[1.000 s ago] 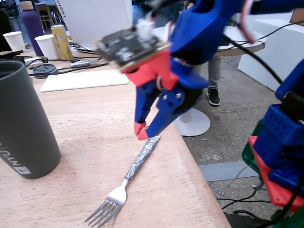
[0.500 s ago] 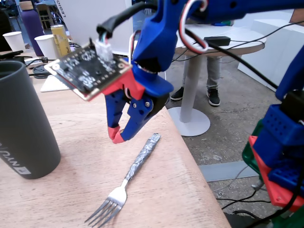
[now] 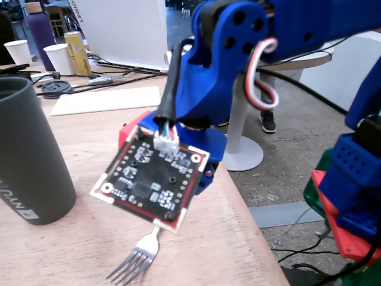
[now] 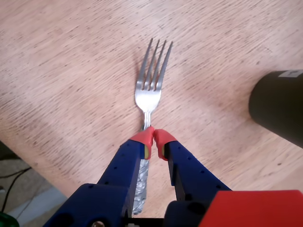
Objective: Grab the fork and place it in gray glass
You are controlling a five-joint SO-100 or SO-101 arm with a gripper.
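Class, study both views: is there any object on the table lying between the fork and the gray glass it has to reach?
Nothing visible does. In the wrist view only bare wood separates the fork from the gray glass. The pincer hangs over the fork's neck, tips together.

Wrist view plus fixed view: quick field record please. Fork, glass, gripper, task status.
fork: lies flat on the wooden table, tines pointing away from the wrist camera; foil-wrapped handle runs under the gripper
gripper: red fingertips together directly over the fork's neck; not clamped on the fork
gray glass: upright on the table, left of the arm in the fixed view; dark edge at right in the wrist view
contact fork/glass: apart
circuit board: on the wrist, hides the handle in the fixed view
task status: fork not lifted, not in glass
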